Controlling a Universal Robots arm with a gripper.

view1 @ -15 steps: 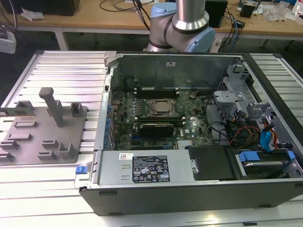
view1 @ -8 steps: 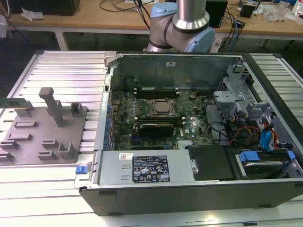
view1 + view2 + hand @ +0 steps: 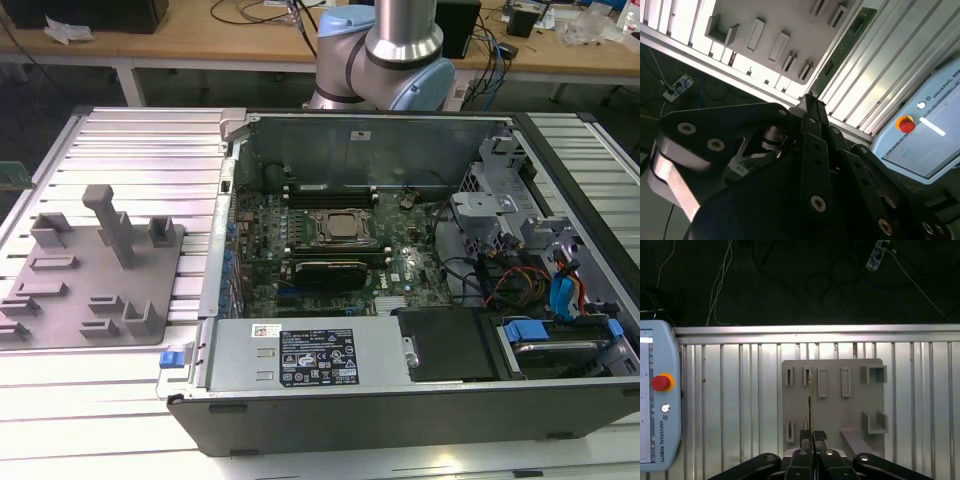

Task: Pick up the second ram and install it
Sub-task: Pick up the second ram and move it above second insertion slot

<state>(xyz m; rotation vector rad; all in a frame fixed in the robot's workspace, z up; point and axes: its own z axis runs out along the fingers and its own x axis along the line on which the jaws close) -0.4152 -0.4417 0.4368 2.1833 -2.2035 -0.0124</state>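
In the first wrist view the second ram is seen edge-on as a thin stick running out from my gripper, whose fingers are shut on it. The second wrist view gives its flat side: a long green board reaching out past the gripper tip. It hangs high above the grey holder plate, over the plate's row of slots. In the exterior view the open computer case shows the motherboard with the silver processor and long memory slots beyond it.
The grey holder plate lies on a ribbed metal table at the exterior view's left of the case. A teach pendant with a red button rests beside the plate. Cables and drive bays fill the case at the exterior view's right.
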